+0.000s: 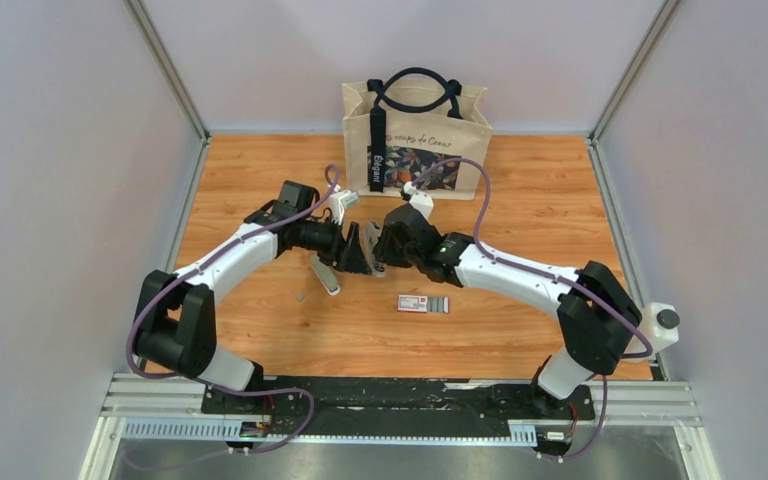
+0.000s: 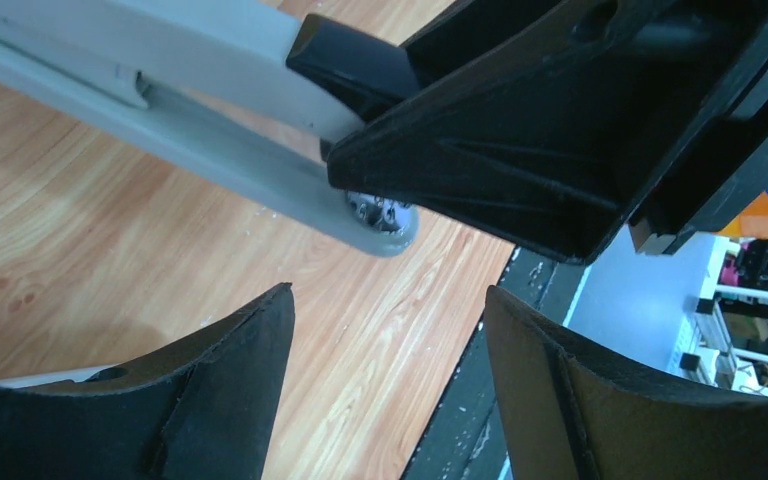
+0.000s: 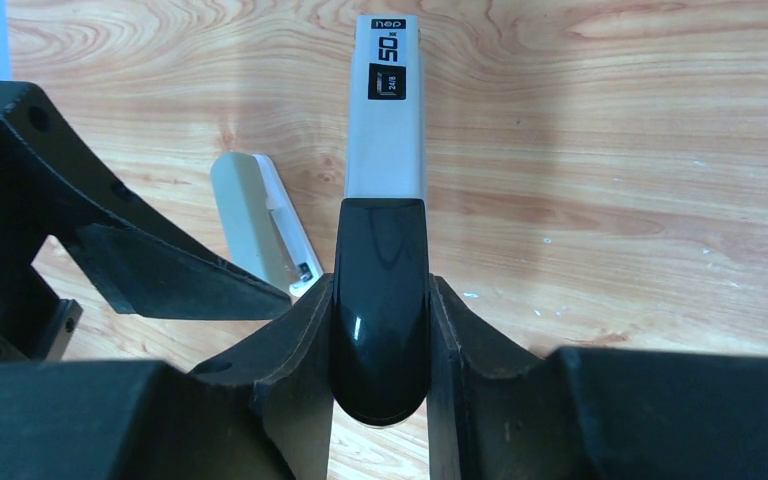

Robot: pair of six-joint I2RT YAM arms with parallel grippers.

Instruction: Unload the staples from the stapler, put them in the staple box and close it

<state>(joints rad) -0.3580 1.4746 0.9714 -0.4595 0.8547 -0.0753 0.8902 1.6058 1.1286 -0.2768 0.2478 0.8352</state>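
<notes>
Top view: the right gripper (image 1: 380,250) and left gripper (image 1: 356,250) meet at mid-table (image 1: 540,200), with the grey stapler (image 1: 326,276) between them. Possible staples (image 1: 300,296): a thin grey sliver on the wood just left of the stapler, too small to be sure. A red-labelled box (image 1: 423,303) lies nearby on the right.

Left wrist: the left jaws are wide apart with nothing between them. The stapler's two arms are splayed.

Right wrist: the right fingers are clamped on the stapler's black front end.

The left gripper (image 1: 352,252) and right gripper (image 1: 378,246) are shown meeting over the wooden table (image 1: 530,200); a grey stapler (image 1: 325,274) is seen angled beside them, a small box (image 1: 423,304) nearby, a tote bag (image 1: 415,130) behind
</notes>
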